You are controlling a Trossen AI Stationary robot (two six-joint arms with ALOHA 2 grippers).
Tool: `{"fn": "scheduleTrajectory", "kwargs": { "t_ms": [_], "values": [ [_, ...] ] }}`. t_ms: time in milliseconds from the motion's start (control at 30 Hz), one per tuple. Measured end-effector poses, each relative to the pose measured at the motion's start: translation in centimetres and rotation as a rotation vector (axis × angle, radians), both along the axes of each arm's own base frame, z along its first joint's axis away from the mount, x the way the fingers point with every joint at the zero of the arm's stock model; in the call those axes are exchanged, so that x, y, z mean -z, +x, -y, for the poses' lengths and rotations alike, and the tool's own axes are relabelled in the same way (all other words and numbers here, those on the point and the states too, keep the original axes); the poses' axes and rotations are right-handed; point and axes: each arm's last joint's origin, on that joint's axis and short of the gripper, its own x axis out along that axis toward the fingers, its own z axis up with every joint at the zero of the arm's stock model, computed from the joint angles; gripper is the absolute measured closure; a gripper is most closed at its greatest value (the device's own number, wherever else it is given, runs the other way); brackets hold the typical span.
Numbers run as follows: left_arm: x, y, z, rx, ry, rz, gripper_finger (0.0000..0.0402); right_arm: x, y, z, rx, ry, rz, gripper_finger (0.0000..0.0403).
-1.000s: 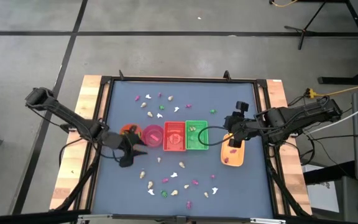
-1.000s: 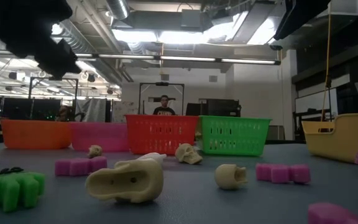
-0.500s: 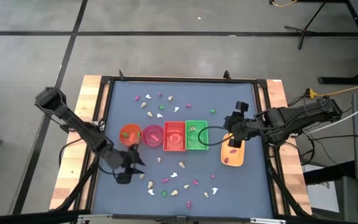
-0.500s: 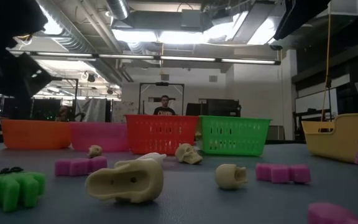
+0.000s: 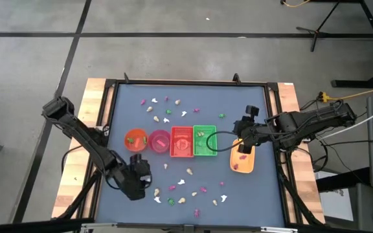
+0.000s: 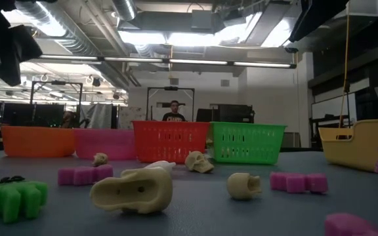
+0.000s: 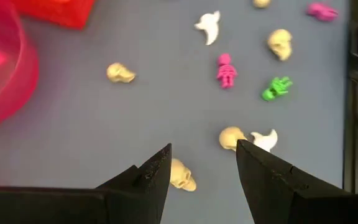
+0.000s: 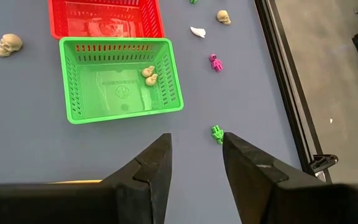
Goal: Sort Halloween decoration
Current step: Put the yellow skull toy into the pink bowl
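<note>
— Dark table from above: what's where?
— Trinkets scattered at six and twelve o'clock of the tray row; left gripper at seven, right gripper at three.
— Left wrist view?
— Fingers apart, empty, cream skull between.
— Right wrist view?
— Parted, empty; two skulls in green basket.

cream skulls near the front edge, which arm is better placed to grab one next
Left. Its open end effector hovers right over a cream skull; the right end effector sits over the yellow tray.
</note>
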Motion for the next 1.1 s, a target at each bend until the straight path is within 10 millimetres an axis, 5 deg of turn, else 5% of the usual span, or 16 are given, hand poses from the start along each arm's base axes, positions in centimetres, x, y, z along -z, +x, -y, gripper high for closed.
{"fn": "scheduleTrajectory", "kwargs": {
  "t_ms": [367, 1100],
  "values": [
    [3.0, 2.9, 2.6, -0.253, -0.088, -0.109, 0.0237, 0.0, 0.0, 0.0, 0.000, 0.001, 0.002, 0.0260],
    [3.8, 2.6, 1.5, -0.461, -0.127, -0.249, 0.0237, 0.0, 0.0, 0.0, 0.000, 0.000, 0.001, 0.0260]
  ]
}}
